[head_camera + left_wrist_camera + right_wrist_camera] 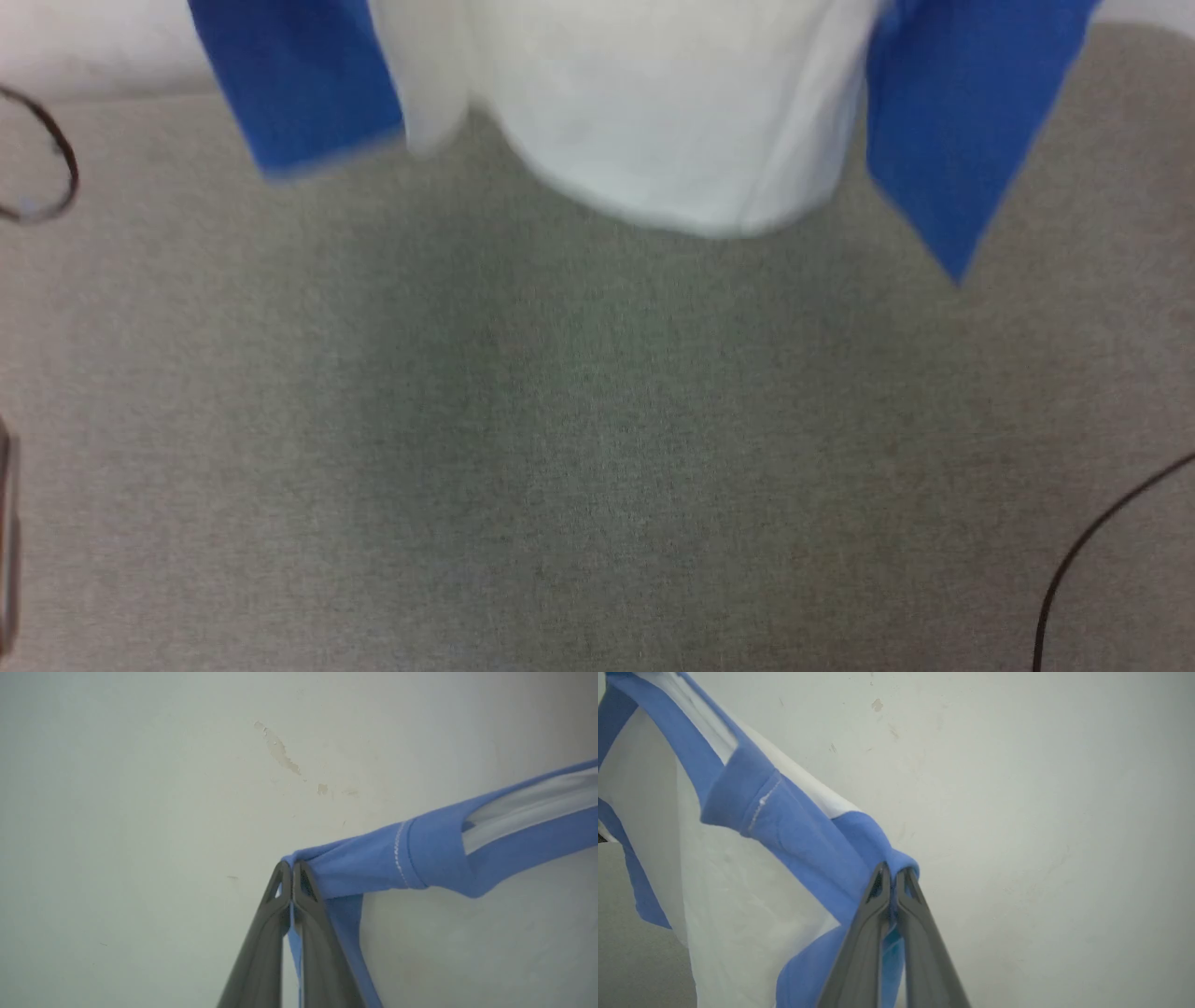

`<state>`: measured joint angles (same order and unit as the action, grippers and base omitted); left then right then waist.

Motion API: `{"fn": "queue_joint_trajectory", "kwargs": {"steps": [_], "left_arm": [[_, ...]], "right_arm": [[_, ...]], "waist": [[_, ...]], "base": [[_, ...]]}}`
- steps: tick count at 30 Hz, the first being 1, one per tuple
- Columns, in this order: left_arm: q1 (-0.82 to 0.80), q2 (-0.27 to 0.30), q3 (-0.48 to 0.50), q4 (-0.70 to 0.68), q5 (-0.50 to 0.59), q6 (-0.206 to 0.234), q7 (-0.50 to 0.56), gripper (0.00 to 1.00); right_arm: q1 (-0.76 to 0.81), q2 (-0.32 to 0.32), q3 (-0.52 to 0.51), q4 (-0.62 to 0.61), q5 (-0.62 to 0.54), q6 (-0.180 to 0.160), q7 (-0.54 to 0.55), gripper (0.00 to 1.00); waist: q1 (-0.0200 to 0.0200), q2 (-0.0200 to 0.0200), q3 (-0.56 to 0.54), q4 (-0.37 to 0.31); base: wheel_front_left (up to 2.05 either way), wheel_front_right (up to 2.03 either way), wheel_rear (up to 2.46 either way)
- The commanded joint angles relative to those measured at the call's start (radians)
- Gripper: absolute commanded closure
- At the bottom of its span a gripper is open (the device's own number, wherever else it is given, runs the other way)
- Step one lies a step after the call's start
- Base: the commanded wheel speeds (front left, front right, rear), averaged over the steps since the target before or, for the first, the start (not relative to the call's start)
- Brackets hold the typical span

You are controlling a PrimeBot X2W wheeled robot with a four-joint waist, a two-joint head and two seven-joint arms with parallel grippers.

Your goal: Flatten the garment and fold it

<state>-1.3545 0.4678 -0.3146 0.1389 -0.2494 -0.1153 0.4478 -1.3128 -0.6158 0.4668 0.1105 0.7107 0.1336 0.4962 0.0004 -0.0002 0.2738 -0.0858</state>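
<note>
Left gripper (pixel 292 867) clamps blue fabric beside the garment's (pixel 672 112) neckband. The right gripper (pixel 893 871) pinches the other side, so the shirt hangs spread above the grey table's (pixel 597 448) far part.

Grey, felt-like worktop (pixel 597 448), rounded at the far right corner. Toward the far left, a thin dark cable loop (pixel 67 159); at the near right, a second dark cable (pixel 1083 551) curving off the bottom edge. At the left border, a blurred grey object (pixel 7 532), too cut off to identify. Beyond, a pale wall (pixel 140 788) with a chipped paint patch (pixel 280 751) and small tan marks (pixel 877 704).
</note>
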Motion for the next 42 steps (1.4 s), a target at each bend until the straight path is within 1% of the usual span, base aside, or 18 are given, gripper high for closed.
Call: {"fn": "queue_joint_trajectory", "kwargs": {"steps": [1,6,8,11,15,19,24,28,31,36,42], "left_arm": [[-0.037,0.004,0.006,0.034,0.013,0.000,-0.018,1.00],[-0.192,-0.023,0.002,0.203,0.044,0.006,-0.124,1.00],[-0.235,-0.030,0.002,0.267,0.052,0.009,-0.166,1.00],[-0.276,-0.047,-0.011,0.344,0.066,0.013,-0.219,1.00],[-0.287,-0.069,-0.034,0.437,0.076,0.011,-0.287,1.00],[-0.250,-0.088,-0.050,0.507,0.073,0.013,-0.351,1.00],[-0.129,-0.113,-0.082,0.559,0.070,0.018,-0.424,1.00],[0.019,-0.124,-0.116,0.583,0.063,0.014,-0.473,1.00],[0.145,-0.119,-0.144,0.587,0.060,0.011,-0.494,1.00],[0.375,-0.100,-0.181,0.555,0.044,0.012,-0.494,1.00],[0.625,-0.061,-0.217,0.468,0.022,0.022,-0.450,1.00]], "right_arm": [[-0.031,-0.003,0.013,0.040,-0.016,-0.003,-0.024,1.00],[-0.195,0.015,0.092,0.215,-0.059,-0.003,-0.181,1.00],[-0.240,0.034,0.113,0.287,-0.068,-0.003,-0.249,1.00],[-0.283,0.059,0.152,0.373,-0.065,-0.003,-0.318,1.00],[-0.294,0.085,0.233,0.433,-0.036,-0.003,-0.381,1.00],[-0.270,0.091,0.318,0.462,0.006,-0.003,-0.425,1.00],[-0.189,0.085,0.424,0.466,0.084,-0.003,-0.460,1.00],[-0.089,0.068,0.501,0.455,0.152,-0.003,-0.485,1.00],[-0.003,0.046,0.567,0.433,0.199,-0.003,-0.495,1.00],[0.137,0.010,0.664,0.402,0.267,-0.003,-0.521,1.00],[0.276,-0.023,0.746,0.363,0.319,-0.003,-0.566,1.00]], "waist": [[-0.0004,0.0002,0.122,-0.012],[-0.0004,0.0002,0.217,-0.022],[-0.0004,0.0002,0.240,-0.030],[-0.0004,0.0002,0.272,-0.028],[-0.0004,0.0002,0.296,-0.023],[-0.0004,0.0002,0.306,-0.009],[-0.0004,0.0002,0.278,0.014],[-0.0004,0.0002,0.224,0.034],[-0.0004,0.0002,0.170,0.044],[-0.0004,0.0002,0.069,0.056],[-0.0004,0.0002,-0.035,0.072]], "base": [[0.00,0.00,0.00],[0.00,0.00,0.00],[0.00,0.00,0.00],[0.00,0.00,0.00],[0.00,0.00,0.00],[0.00,0.00,0.00],[0.00,0.00,0.00],[0.00,0.00,0.00],[0.00,0.00,0.00],[0.00,0.00,0.00],[0.00,0.00,0.00]]}}
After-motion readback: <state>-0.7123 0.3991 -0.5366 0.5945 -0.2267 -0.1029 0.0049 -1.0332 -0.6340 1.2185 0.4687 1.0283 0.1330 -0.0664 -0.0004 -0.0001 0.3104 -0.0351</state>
